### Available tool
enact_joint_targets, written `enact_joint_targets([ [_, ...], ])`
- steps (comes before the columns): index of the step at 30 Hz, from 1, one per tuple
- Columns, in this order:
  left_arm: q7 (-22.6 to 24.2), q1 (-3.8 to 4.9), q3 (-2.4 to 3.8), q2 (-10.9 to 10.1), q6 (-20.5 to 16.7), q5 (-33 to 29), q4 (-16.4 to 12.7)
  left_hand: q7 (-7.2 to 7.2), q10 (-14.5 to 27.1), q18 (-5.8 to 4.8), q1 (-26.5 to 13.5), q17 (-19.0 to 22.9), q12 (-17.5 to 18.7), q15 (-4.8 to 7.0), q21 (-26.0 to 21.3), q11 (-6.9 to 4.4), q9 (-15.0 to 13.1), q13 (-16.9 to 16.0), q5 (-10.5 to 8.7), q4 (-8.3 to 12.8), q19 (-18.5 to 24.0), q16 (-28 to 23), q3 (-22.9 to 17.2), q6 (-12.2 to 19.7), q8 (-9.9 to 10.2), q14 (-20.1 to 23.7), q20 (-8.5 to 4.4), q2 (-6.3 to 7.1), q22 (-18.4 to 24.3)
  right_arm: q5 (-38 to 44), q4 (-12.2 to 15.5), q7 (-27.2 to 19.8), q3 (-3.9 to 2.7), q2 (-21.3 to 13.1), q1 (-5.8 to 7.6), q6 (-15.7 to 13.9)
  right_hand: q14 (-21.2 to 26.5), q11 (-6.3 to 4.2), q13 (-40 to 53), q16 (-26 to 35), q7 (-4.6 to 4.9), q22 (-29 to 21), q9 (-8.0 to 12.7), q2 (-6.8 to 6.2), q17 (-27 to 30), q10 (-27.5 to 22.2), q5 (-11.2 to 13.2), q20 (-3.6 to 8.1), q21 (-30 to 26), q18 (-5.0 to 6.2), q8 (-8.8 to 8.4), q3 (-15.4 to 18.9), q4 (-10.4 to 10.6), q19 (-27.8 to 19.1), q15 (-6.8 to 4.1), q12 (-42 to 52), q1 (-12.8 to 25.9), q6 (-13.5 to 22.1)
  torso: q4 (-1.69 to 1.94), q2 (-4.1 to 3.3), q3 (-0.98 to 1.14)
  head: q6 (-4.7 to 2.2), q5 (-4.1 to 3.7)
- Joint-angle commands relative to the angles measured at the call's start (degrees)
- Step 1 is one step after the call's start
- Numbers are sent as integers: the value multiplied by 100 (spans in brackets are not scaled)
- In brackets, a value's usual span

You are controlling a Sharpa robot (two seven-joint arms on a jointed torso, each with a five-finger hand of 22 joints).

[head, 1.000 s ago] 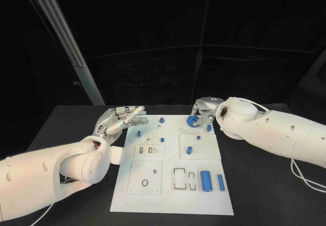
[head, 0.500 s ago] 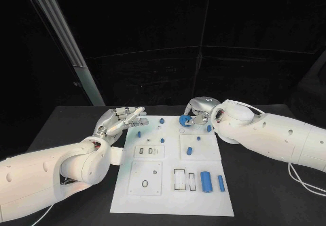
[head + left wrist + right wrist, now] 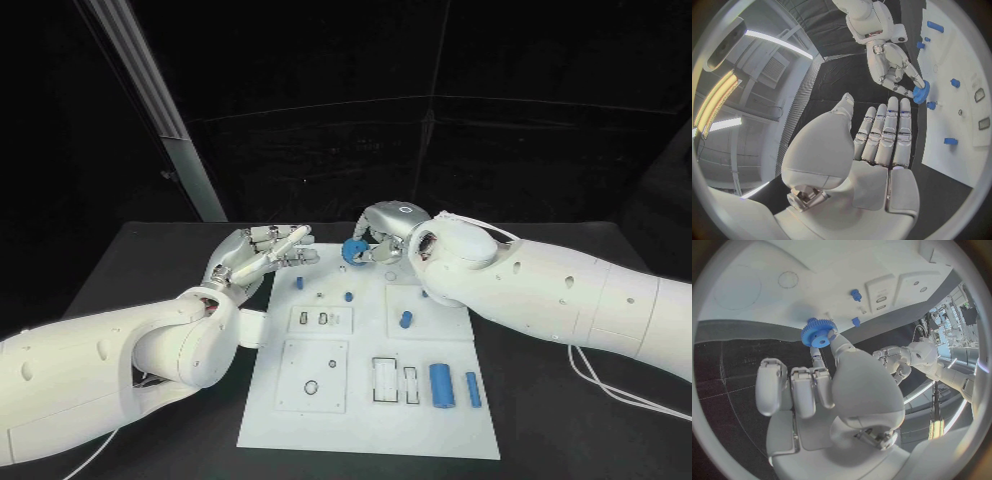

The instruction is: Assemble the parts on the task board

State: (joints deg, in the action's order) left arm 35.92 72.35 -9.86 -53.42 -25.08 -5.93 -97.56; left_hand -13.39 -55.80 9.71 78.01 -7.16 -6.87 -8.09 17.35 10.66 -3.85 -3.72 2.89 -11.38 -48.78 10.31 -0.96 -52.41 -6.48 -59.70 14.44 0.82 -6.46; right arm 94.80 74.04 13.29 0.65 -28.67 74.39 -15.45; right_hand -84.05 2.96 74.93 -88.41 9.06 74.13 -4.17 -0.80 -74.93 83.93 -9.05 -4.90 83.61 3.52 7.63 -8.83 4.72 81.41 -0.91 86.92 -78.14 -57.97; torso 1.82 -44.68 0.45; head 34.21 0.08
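One white task board [image 3: 361,420] carried two blue cylinders [image 3: 440,383], side by side toward its five o'clock corner. Four small blue pegs [image 3: 348,297] showed across its far half, and one blue gear [image 3: 353,251] at twelve o'clock.

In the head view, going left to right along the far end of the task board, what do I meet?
Left hand with fingers apart at the board's left edge → blue gear → right hand pinching that gear over the task board.
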Motion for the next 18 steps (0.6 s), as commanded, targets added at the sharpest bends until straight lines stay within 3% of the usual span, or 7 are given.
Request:
enact_joint_targets([
  [1, 29, 9, 4, 12, 74, 36, 0, 10, 36, 84, -3, -7, 31, 4, -35, -7, 6, 9, 1, 38, -51, -16, 6, -34, 30, -36, 1, -35, 5, 163, -95, 91, 0, 129, -25, -16, -516, -33, 1234, -28, -159, 5, -29, -1, -1145, 424, -42, 7, 28, -28, -39, -5, 34, 25, -50, -36, 44, -188, -5, -1, 2, 12, 21],
  [18, 28, 10, 5, 45, 78, 36, 17, 10, 35, 84, 2, -7, 35, 5, -37, -8, 5, 8, 1, 44, -53, -20, 7, -37, 32, -39, 1, -39, 8, 195, -427, 85, 54, 562, -142, 315, -514, -26, 1212, -24, -145, -3, -17, -38, -1135, 408, -90, 6, 24, -26, -87, -38, 18, 21, -46, -67, 87, -150, -12, -1, 11, 57, 55],
])
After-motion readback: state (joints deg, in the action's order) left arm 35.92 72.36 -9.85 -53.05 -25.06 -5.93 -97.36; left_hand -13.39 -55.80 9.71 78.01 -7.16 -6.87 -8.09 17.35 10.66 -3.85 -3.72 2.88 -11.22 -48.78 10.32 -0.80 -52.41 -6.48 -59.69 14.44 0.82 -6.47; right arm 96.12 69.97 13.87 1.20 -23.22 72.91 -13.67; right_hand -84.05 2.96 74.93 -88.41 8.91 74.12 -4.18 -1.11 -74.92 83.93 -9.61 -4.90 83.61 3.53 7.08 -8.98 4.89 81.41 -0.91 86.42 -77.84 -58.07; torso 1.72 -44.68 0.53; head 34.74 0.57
